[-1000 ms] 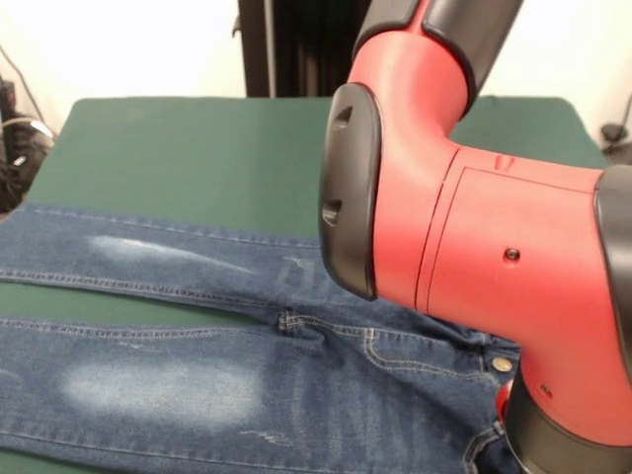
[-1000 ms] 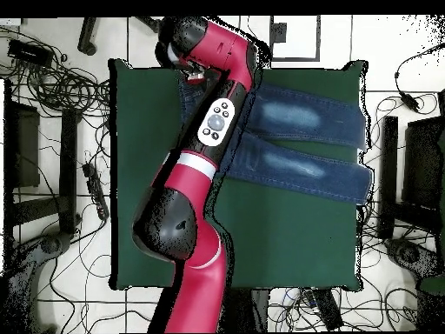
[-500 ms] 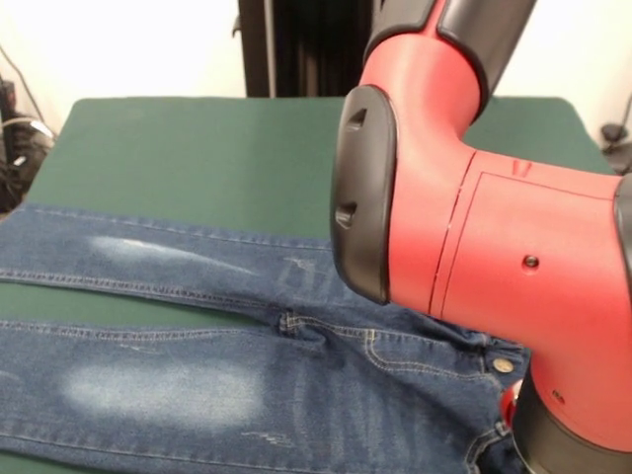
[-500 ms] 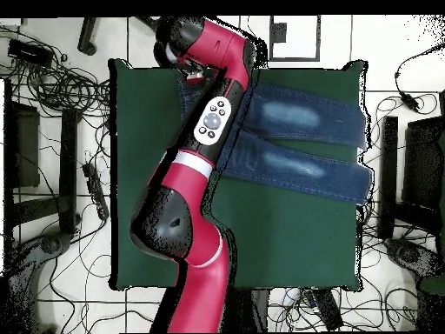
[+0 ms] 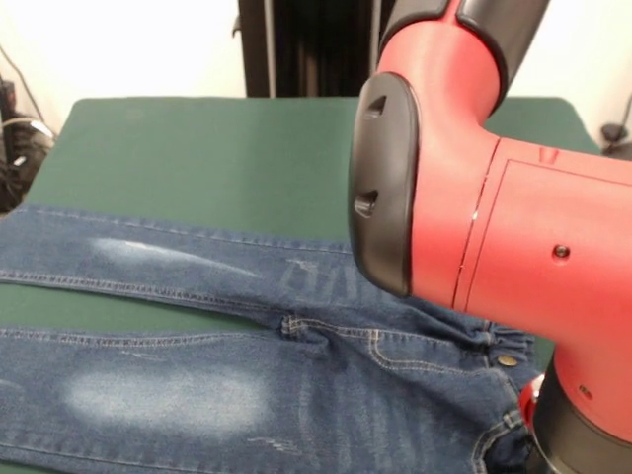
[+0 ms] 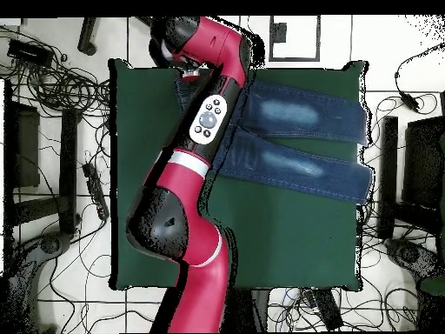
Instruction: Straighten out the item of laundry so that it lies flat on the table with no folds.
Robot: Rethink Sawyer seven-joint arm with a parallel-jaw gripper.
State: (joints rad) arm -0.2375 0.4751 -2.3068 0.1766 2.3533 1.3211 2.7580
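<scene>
The small blue denim jeans (image 5: 197,385) lie on the dark green table (image 5: 197,148). Both legs run left in the front view, spread apart, with pale faded patches. The gathered waistband with the brass button (image 5: 508,360) is at the lower right, bunched against the arm. In the overhead view the jeans (image 6: 295,139) stretch right across the table's (image 6: 287,243) far half, and the leg ends reach its right edge. My gripper (image 6: 185,76) is down at the waistband end, under the red wrist. The arm's bulk hides its state.
The red arm (image 6: 204,130) lies across the table's left half and covers the jeans' top. Cables and black stands (image 6: 26,156) ring the table on the tiled floor. A dark pedestal column (image 5: 296,49) stands behind the far edge.
The arm has moved right in the front view, left in the overhead view. The waistband went with it, and the jeans have shifted slightly that way.
</scene>
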